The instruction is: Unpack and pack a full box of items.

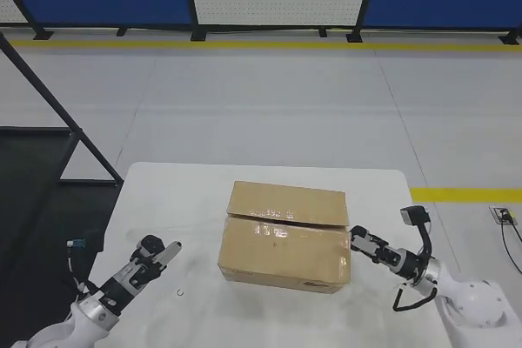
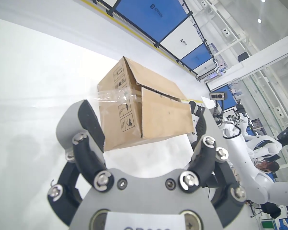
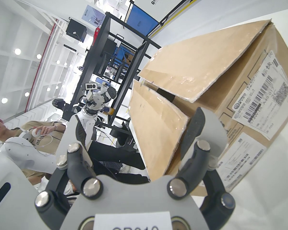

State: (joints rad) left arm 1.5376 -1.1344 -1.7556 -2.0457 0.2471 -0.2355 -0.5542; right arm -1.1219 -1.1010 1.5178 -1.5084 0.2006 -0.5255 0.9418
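A brown cardboard box [image 1: 285,244] sits at the middle of the white table [image 1: 157,191]. Its two top flaps [image 3: 196,65] are folded over but not flat. A dark gap runs between them, and what is inside is hidden.

The right wrist view shows a white shipping label [image 3: 261,94] on the box's end face, with barcodes, a square code and some dark handwriting. A second white label [image 3: 242,154] sits below it, partly cut off by the finger in front. The small print on both is too fine to make out. In the left wrist view the opposite end carries a column of black handling symbols [image 2: 126,117] in boxed frames. A strip of clear tape [image 2: 115,95] crosses that end, its loose end sticking out past the corner.

The left gripper [image 1: 161,252] is high over the table, well apart from the box, with its fingers spread wide and nothing between them. The right gripper [image 1: 358,237] is just beside the box's labelled end, also spread wide and empty. Whether it touches the cardboard cannot be judged.

A small ring-like thing [image 1: 182,291] lies on the table near the left gripper, too small to identify.
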